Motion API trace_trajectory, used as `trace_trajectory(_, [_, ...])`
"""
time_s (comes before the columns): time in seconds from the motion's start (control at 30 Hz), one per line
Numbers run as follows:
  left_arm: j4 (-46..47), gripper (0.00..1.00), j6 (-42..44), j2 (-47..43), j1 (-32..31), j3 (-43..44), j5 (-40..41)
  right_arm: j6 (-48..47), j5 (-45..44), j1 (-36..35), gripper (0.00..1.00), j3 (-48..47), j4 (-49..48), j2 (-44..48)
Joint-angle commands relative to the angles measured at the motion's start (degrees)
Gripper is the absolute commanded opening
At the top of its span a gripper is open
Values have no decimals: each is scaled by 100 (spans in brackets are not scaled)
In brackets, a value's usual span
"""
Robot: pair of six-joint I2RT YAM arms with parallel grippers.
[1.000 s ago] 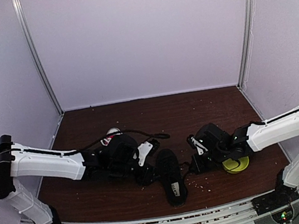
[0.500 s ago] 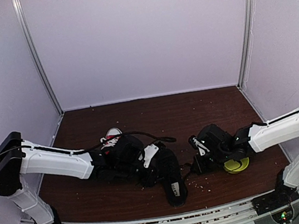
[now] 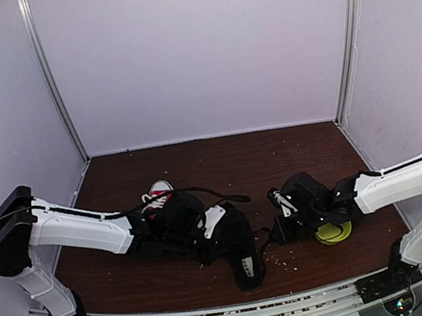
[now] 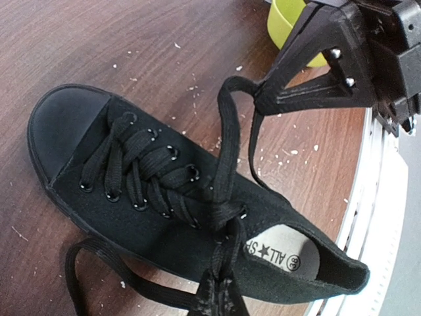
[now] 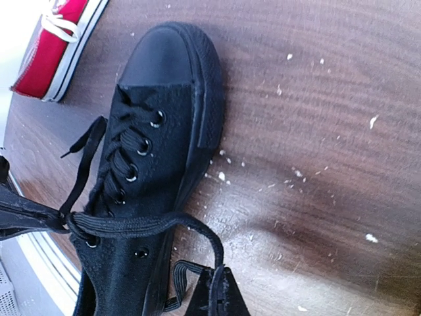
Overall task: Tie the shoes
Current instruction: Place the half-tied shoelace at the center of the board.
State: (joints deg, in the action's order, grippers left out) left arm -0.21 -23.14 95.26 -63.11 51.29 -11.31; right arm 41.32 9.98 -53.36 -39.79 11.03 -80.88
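Observation:
The black shoe (image 3: 238, 243) lies mid-table, toe away from me; it also shows in the left wrist view (image 4: 158, 210) and the right wrist view (image 5: 148, 164). My left gripper (image 4: 220, 296) is shut on one black lace (image 4: 227, 197) just above the shoe's opening. My right gripper (image 5: 218, 296) is shut on the other black lace (image 5: 164, 224), pulled out to the shoe's right side; its fingers (image 4: 309, 72) show in the left wrist view. The two laces cross over the tongue. The red sneaker (image 3: 156, 191) lies behind my left arm, also in the right wrist view (image 5: 56, 49).
A yellow-green dish (image 3: 334, 232) sits on the table under my right arm, also in the left wrist view (image 4: 289, 23). White crumbs are scattered over the brown tabletop (image 3: 259, 159). The table's metal front rail (image 3: 234, 313) is close to the shoe's heel.
My left arm has moved right, bringing its gripper over the black shoe. My right gripper has shifted slightly. The red sneaker shows more behind the left arm.

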Motion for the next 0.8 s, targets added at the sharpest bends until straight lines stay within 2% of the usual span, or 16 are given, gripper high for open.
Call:
trace_trajectory(0.0, [257, 0, -425, -236, -26, 138, 98, -202, -203, 142, 0, -177, 30, 106])
trace_trajectory(0.17, [1024, 0, -1102, -156, -26, 115, -70, -539, 369, 190, 0, -846, -358, -258])
trace_trajectory(0.27, [1382, 0, -1398, -101, -26, -1, -60, -528, 996, 122, 0, -1146, -1029, -555])
trace_trajectory(0.47, [1985, 0, -1860, -190, -26, -311, 117, -352, 1595, -87, 1, -1286, -1858, -1132])
trace_trajectory(0.5, [2054, 0, -1914, -192, -30, -340, 140, -269, 1614, -87, 4, -1148, -2036, -1151])
trace_trajectory(0.6, [2137, 0, -2043, -173, -43, -365, 180, -168, 1447, -45, 23, -789, -2352, -964])
trace_trajectory(0.77, [2054, 0, -2199, -166, -52, -333, 233, -287, 1063, 185, 48, -271, -2273, -261])
